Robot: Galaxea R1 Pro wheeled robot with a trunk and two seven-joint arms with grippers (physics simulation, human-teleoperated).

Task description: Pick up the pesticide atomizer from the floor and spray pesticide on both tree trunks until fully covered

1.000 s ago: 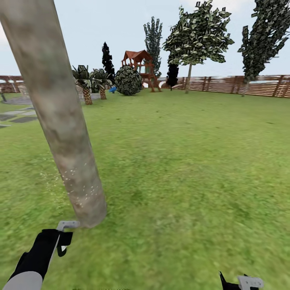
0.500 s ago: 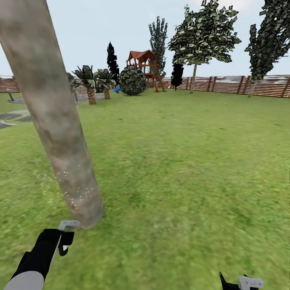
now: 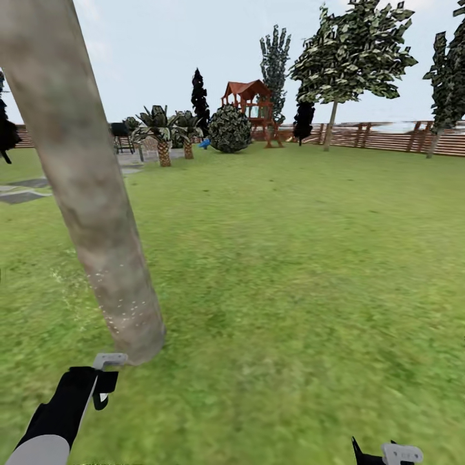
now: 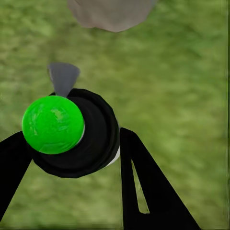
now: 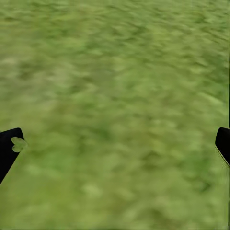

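A thick grey-beige tree trunk [image 3: 97,213] rises close at the left of the head view, with fine white pesticide specks [image 3: 119,303] dusting its lower part. Its base [image 4: 110,12] shows just past the atomizer's nozzle in the left wrist view. My left gripper [image 3: 97,387] is shut on the pesticide atomizer [image 4: 72,132], a black body with a bright green cap and a grey nozzle [image 3: 110,359] facing the trunk. A second tree [image 3: 332,123] stands far off by the fence. My right gripper [image 3: 387,452] hangs low over the grass, open and holding nothing [image 5: 115,148].
The green lawn [image 3: 310,258] stretches ahead to a brown slat fence [image 3: 387,135]. At the back are a red playhouse [image 3: 252,106], a round bush [image 3: 229,129] and low palm plants [image 3: 161,129]. Grey paving slabs [image 3: 26,194] lie at the far left.
The whole head view has shifted, so the camera has turned left: playhouse, bush and far trees now sit further right in the picture. Both arms hold the same place.
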